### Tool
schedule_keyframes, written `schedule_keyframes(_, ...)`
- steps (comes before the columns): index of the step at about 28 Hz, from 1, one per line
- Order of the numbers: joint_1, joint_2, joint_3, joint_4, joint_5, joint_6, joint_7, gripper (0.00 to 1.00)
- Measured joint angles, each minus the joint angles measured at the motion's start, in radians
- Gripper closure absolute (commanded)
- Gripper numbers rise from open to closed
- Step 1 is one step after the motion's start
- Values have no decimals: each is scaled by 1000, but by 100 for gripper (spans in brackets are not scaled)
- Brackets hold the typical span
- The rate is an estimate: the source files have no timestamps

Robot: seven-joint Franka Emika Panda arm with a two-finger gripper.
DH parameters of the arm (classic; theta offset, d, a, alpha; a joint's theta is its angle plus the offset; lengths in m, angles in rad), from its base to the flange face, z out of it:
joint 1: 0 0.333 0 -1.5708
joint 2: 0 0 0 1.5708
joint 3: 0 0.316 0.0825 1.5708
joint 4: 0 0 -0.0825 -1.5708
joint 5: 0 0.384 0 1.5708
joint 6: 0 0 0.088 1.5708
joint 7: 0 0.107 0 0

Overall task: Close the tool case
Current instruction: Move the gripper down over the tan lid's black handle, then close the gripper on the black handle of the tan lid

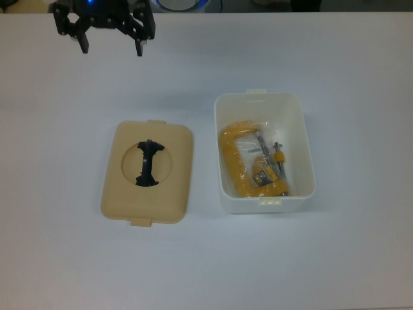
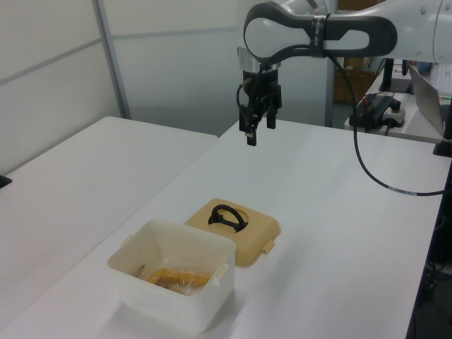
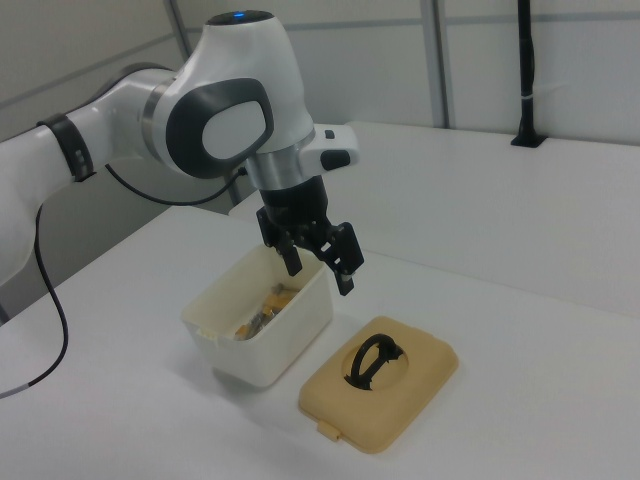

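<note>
Gripper (image 1: 108, 45) hung in the air above the counter (image 1: 335, 58), fingers spread wide, nothing between them. Also seen in the left view (image 2: 258, 130) and the right view (image 3: 318, 270), pointing down. Tool case tub (image 1: 303, 139) sat on the counter, open, well apart from the gripper, toward the top view's lower right of it. Yellow C-clamp (image 1: 240, 161) lay inside the tub. Beige lid (image 1: 174, 194) lay flat on the counter just beside the tub, on the gripper's side of it in the top view, not touching the gripper. Lid's black handle (image 1: 148, 163) sat in the round recess, facing up. In the right view the lid (image 3: 420, 385) lay below the gripper.
</note>
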State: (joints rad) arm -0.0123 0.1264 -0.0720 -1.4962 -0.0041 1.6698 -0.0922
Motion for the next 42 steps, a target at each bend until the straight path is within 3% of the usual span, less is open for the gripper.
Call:
schedule_keyframes(23,1,148,7,-8,-1,134,0,0)
schedule_keyframes(33,21,255,16,-12,-34,223,8,0)
schedule_keyframes(42,68,329,19,-24,-102,334,176,0)
